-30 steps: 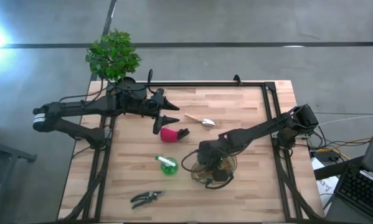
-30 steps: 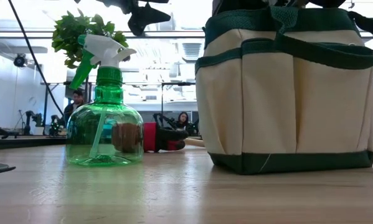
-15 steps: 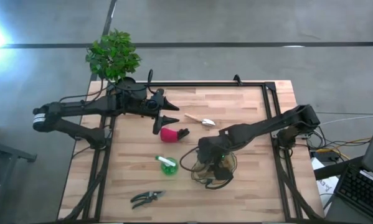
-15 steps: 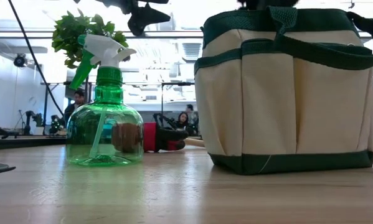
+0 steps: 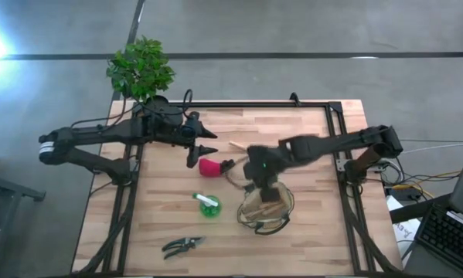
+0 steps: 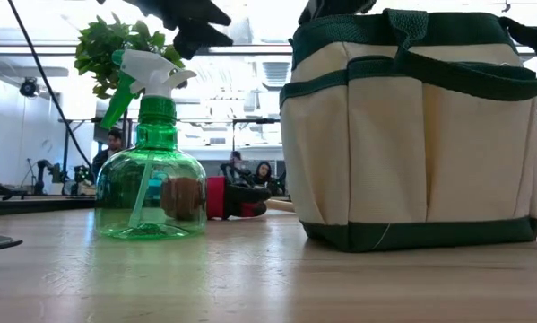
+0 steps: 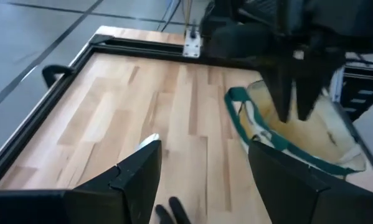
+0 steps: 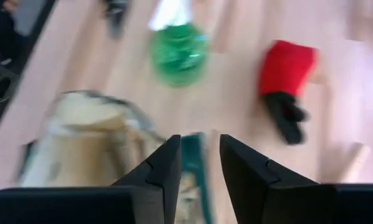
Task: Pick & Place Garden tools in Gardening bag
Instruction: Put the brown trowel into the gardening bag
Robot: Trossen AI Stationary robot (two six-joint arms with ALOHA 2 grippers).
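The tan gardening bag (image 5: 266, 210) with dark green trim stands upright on its base at the table's middle right (image 6: 411, 135). My right gripper (image 5: 262, 184) hangs just above its far rim, slightly open and empty (image 8: 198, 163). My left gripper (image 5: 204, 150) is open and empty above the red-and-black item (image 5: 210, 167), which lies on the table. A trowel (image 5: 237, 145) lies beyond it, partly under my right arm. The green spray bottle (image 5: 208, 205) stands left of the bag. Dark pruning shears (image 5: 182, 245) lie near the front edge.
A leafy plant in a black pot (image 5: 142, 69) stands at the far left corner, beside my left arm. A black frame rail (image 5: 254, 104) runs along the table's far and right edges. People show in the room behind the table (image 6: 264, 170).
My right gripper has risen out of the bag and gone toward the table's far edge, leaving the bag standing where it was. My left gripper has shifted a little toward the table's left edge.
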